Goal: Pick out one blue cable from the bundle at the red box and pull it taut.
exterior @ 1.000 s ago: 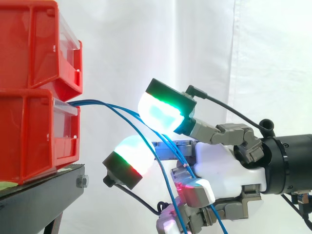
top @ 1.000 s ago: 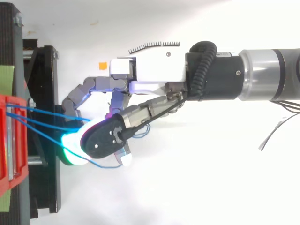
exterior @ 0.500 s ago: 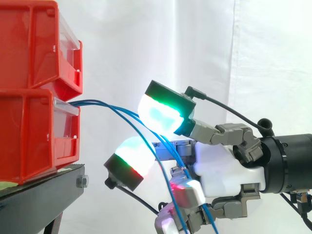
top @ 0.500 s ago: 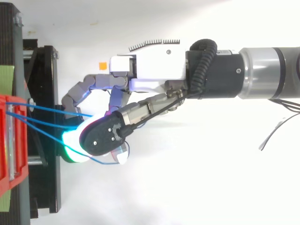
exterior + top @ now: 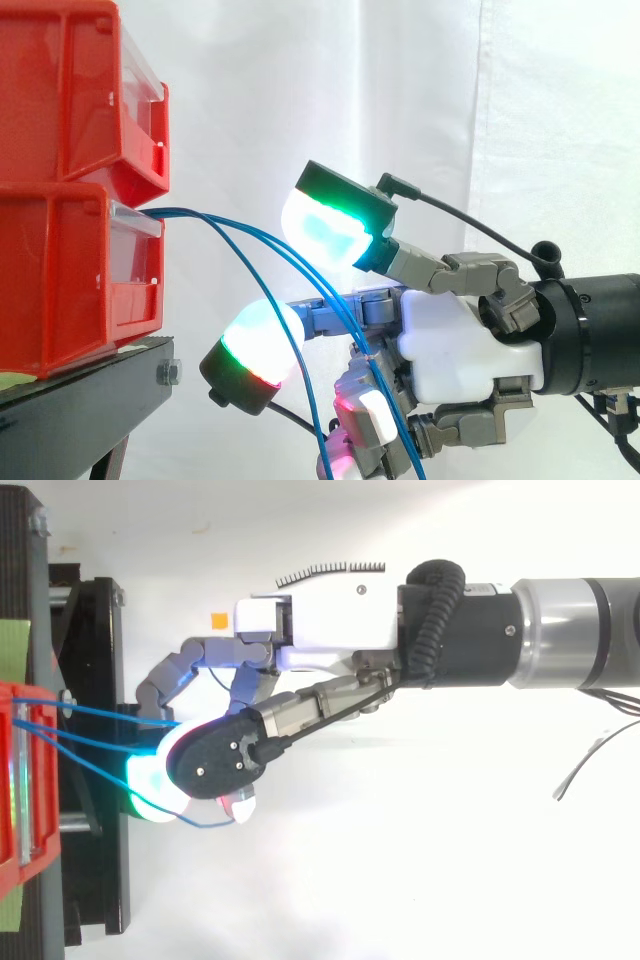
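Hand [image 5: 460, 345] in from the right, level with the lower bin [image 5: 60, 270]. Fingers half closed and curled round the cables [image 5: 250, 232]. Upper pad [image 5: 325, 225], glowing green and cyan, raised above them. Lower pad [image 5: 262, 340], white with green and a red edge, out in front of them. Lowest fingers folded in under the palm, cables passing between. Cannot tell whether closed on the bundle, how firmly, or on how many cables.

Cables blue and thin, out of the lower bin's mouth over the top of its clear front strip [image 5: 135, 222]. Long axis left to right: out from the bin, then bowed down and right through the hand and off the bottom edge in side view. Curved, not straight. From above, cables [image 5: 90, 716] fanned as three from the bin to beneath the pads, one looped out past the dark back of a pad [image 5: 215, 765].

Upper bin [image 5: 60, 90] stacked on the lower, both on the stand [image 5: 80, 400]. Small orange square [image 5: 217, 618] just beside the hand's white housing, green strips [image 5: 12, 640] on the stand; print on either too small to tell.
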`<move>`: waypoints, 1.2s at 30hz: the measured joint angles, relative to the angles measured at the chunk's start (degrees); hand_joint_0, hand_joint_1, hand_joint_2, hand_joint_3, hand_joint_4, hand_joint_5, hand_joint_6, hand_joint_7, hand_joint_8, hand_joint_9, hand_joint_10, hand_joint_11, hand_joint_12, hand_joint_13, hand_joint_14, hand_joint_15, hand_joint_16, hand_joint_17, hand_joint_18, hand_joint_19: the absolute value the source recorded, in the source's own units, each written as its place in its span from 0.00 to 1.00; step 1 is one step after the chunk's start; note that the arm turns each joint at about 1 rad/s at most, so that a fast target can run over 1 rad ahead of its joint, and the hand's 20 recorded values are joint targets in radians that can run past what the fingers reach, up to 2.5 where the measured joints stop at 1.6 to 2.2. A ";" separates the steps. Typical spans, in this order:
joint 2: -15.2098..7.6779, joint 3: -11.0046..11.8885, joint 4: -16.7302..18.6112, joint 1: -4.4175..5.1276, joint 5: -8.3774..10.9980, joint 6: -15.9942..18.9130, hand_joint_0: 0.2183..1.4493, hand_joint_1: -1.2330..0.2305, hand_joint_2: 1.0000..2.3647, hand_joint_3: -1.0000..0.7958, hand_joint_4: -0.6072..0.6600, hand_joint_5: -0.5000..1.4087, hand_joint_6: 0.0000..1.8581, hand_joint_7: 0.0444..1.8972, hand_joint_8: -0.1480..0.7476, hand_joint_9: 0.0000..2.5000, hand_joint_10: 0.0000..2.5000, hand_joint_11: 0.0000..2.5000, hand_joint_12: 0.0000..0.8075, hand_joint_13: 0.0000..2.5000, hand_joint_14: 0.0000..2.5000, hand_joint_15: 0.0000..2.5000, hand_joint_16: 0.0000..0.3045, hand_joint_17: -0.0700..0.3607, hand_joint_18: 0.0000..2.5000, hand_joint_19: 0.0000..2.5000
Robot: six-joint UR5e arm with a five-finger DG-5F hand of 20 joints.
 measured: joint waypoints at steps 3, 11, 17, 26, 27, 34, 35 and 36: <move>0.22 0.00 -0.09 0.00 0.01 -0.71 0.18 0.62 0.00 0.28 0.45 0.21 0.41 0.45 0.50 0.49 0.01 0.21 0.49 0.39 0.01 0.17 0.21 0.49 0.35 0.29; 1.98 -0.01 -1.44 -0.02 0.03 -2.66 0.19 0.63 0.00 0.28 0.45 0.20 0.41 0.44 0.49 0.48 0.01 0.22 0.49 0.39 0.01 0.18 0.20 0.49 0.34 0.30; 3.19 -0.01 -3.58 -0.08 0.57 -4.00 0.23 0.66 0.00 0.28 0.44 0.19 0.41 0.45 0.48 0.47 0.01 0.22 0.47 0.39 0.01 0.18 0.19 0.46 0.33 0.30; 3.83 -0.01 -5.63 -0.09 1.44 -4.49 0.27 0.59 0.01 0.32 0.45 0.19 0.41 0.46 0.47 0.46 0.01 0.23 0.46 0.38 0.01 0.19 0.18 0.45 0.31 0.31; 3.83 -0.01 -5.72 -0.09 1.48 -4.49 0.27 0.59 0.01 0.32 0.45 0.19 0.41 0.46 0.47 0.46 0.01 0.23 0.46 0.38 0.01 0.19 0.18 0.45 0.31 0.31; 3.83 -0.01 -5.99 -0.21 2.69 -4.51 0.28 0.56 0.01 0.39 0.45 0.19 0.41 0.45 0.47 0.45 0.01 0.23 0.46 0.38 0.01 0.19 0.18 0.45 0.31 0.31; 3.83 -0.01 -6.00 -0.26 3.01 -4.51 0.29 0.55 0.01 0.39 0.45 0.19 0.41 0.45 0.48 0.45 0.01 0.23 0.46 0.38 0.01 0.19 0.18 0.45 0.31 0.31; 3.83 -0.01 -6.00 -0.31 3.31 -4.52 0.28 0.55 0.01 0.40 0.45 0.19 0.41 0.45 0.47 0.45 0.01 0.23 0.46 0.38 0.01 0.19 0.18 0.45 0.31 0.31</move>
